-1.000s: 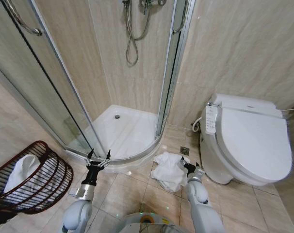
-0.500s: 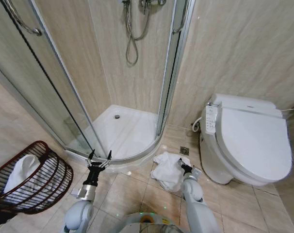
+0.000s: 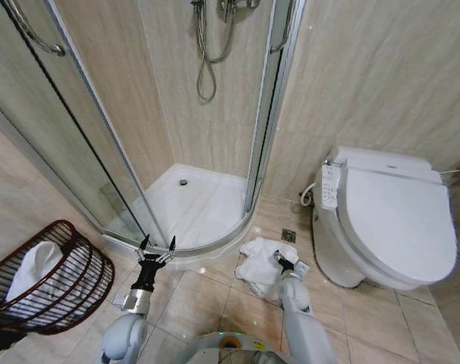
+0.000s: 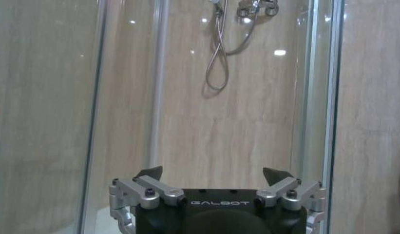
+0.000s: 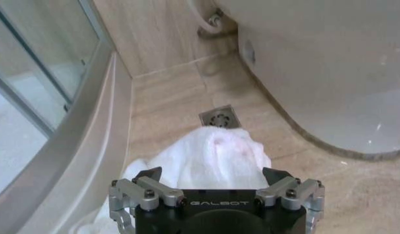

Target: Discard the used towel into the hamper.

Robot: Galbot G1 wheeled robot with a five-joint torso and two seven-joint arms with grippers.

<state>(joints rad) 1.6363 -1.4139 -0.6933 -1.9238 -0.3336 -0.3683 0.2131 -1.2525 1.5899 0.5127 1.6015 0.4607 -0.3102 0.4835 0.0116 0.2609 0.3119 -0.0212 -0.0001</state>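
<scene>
Where crumpled white towel [image 3: 260,262] lies on tile, right hand [image 5: 213,176] hovers wide; left hand [image 3: 155,248] wide.

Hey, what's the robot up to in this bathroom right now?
It is going for a crumpled white towel on the floor between the shower base and the toilet. The right gripper is open just over the towel, not gripping it. The left gripper waits open. The hamper sits far left, another towel inside.

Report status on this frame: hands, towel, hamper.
Right hand open, over towel on floor by toilet. Left hand open, idle near shower. Hamper far left, one towel already inside. Nothing blocking.
</scene>
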